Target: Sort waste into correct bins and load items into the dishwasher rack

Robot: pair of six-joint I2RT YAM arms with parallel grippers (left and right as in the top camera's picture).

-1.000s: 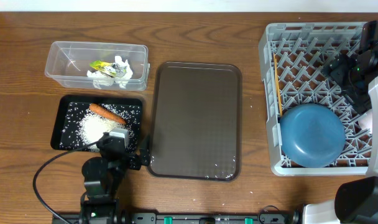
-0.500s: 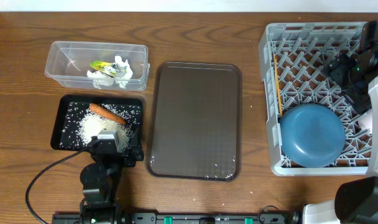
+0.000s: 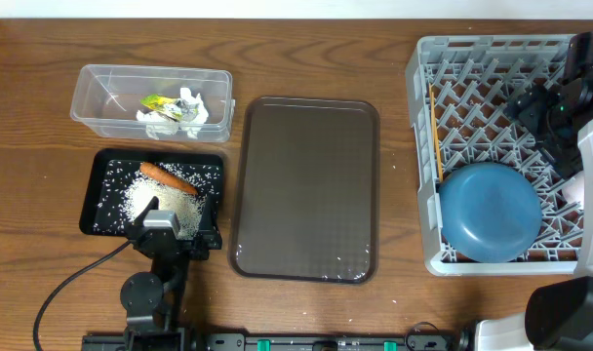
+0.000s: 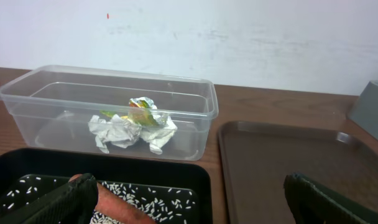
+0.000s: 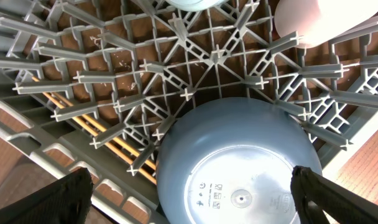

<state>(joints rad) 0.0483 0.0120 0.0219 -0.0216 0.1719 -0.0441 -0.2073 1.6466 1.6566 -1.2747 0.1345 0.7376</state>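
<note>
Two bins: paper (image 4: 117,130) kept in clear tub (image 4: 195,118), rice (image 3: 155,200) in black tray (image 3: 94,210), seemingly by kind;
Rack (image 3: 492,88): dish (image 3: 490,213) upturned, likely to drain;
Left gripper (image 4: 190,202), right gripper (image 5: 190,196): held wide, empty.

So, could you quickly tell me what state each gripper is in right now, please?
Left gripper: jaws open, nothing held.
Right gripper: jaws open, nothing held.

Left gripper (image 3: 179,213) jaws wide open, raised, near desk's (image 3: 394,185) front-left corner (facing the far edge). Right gripper (image 5: 189,199) also wide open, pointing down, by right edge.
</note>
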